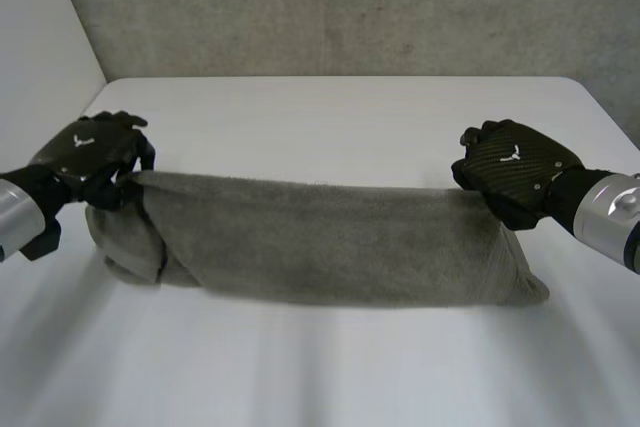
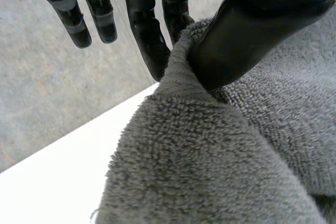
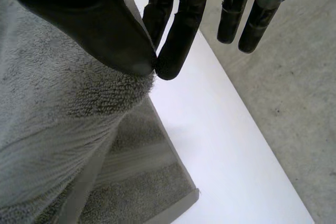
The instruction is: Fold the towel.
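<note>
here, left hand (image 1: pixel 85 152) and right hand (image 1: pixel 512 169) pinch the towel (image 1: pixel 320 242) — opposite top corners.

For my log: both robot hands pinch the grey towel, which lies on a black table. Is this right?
No: the table is white, as the head view shows. The left robot hand and the right robot hand do pinch the grey towel.

The towel (image 1: pixel 320 242) is plain mid-grey terry, with a flatter striped band woven across 1 end. The left hand (image 1: pixel 85 152) and right hand (image 1: pixel 515 167) are black, each bearing 1 small white mark; the right shows a fine woven check. The table (image 1: pixel 330 117) is white, the floor (image 1: pixel 350 7) beyond mottled grey.
</note>
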Available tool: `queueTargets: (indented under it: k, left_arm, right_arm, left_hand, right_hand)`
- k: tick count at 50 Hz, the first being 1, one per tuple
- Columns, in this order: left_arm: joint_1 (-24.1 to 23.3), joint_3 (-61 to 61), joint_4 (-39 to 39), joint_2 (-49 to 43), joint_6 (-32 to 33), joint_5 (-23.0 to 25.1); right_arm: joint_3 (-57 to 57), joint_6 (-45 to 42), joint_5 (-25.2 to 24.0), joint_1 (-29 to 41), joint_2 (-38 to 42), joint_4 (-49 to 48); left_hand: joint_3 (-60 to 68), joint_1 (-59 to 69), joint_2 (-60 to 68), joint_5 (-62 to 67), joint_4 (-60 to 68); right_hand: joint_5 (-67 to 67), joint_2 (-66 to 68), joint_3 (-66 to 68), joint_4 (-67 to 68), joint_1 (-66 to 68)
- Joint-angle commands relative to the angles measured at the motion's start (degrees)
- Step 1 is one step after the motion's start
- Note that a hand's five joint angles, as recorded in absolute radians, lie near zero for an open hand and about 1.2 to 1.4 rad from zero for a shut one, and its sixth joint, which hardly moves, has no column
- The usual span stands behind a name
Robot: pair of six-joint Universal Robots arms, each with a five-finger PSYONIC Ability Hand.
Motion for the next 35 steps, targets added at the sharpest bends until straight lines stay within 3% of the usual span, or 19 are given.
queueTargets:
  k: [1,8,13,17,23,26,27,34,35]
  left_arm:
    - [-0.77,2.06,0.3,-5.24,3.06,-0.28]
    - [-0.86,2.94,0.56,-6.74,3.23,-0.28]
    - [-0.77,2.77,0.56,-7.89,3.32,-0.19]
    - [-0.77,2.77,0.65,-9.03,3.32,-0.11]
    - [-0.68,3.03,1.27,-9.73,3.32,-0.11]
    - [-0.42,3.03,1.97,-9.91,3.32,-0.19]
    - [-0.33,3.03,2.41,-10.0,3.41,-0.28]
    - [-0.24,2.94,3.11,-10.35,3.32,-1.34]
    - [-0.24,2.86,3.03,-10.35,3.32,-1.6]
  right_arm:
    - [-1.43,0.24,-0.41,0.41,4.56,-2.46]
    - [-2.14,0.16,-1.2,-0.11,7.03,-2.73]
    - [-0.47,-0.11,-5.16,-0.29,9.31,-2.2]
    - [2.33,-0.72,-11.12,-0.47,11.68,-1.68]
    - [2.16,-4.94,-14.04,-2.05,12.13,0.35]
    - [0.85,-7.75,-14.12,-4.07,11.42,4.48]
    - [-0.2,-8.71,-14.21,-5.11,11.25,7.0]
    - [-2.23,-13.2,-15.18,-8.9,11.07,15.38]
    - [-1.97,-15.46,-15.61,-9.08,11.16,15.38]
  left_hand:
    - [-3.29,6.84,3.23,4.3,-3.76]
    - [-3.29,6.84,3.23,4.3,-3.76]
    - [-3.29,6.84,3.23,4.3,-3.76]
    - [-3.29,6.84,3.23,4.3,-3.76]
    - [-3.29,6.84,3.23,4.3,-3.76]
    - [-3.29,6.84,3.23,4.3,-3.76]
    - [-3.29,6.84,3.23,4.3,-3.76]
    - [-3.29,6.84,3.23,4.3,-3.76]
    - [-3.29,6.84,3.23,4.3,-3.76]
  right_hand:
    - [3.28,4.95,-2.99,-4.35,4.88]
    - [3.28,4.95,-2.99,-4.35,4.88]
    - [3.28,4.95,-2.99,-4.35,4.88]
    - [-11.74,-10.07,-2.99,-4.35,-10.14]
    - [-21.55,-19.88,-2.99,-4.35,-19.96]
    - [-10.28,-8.61,-2.99,-4.35,-8.69]
    - [2.04,3.71,-2.99,-4.35,3.64]
    - [3.28,4.95,-2.99,-4.35,4.88]
    - [-17.31,-15.64,-2.99,-4.35,-15.71]
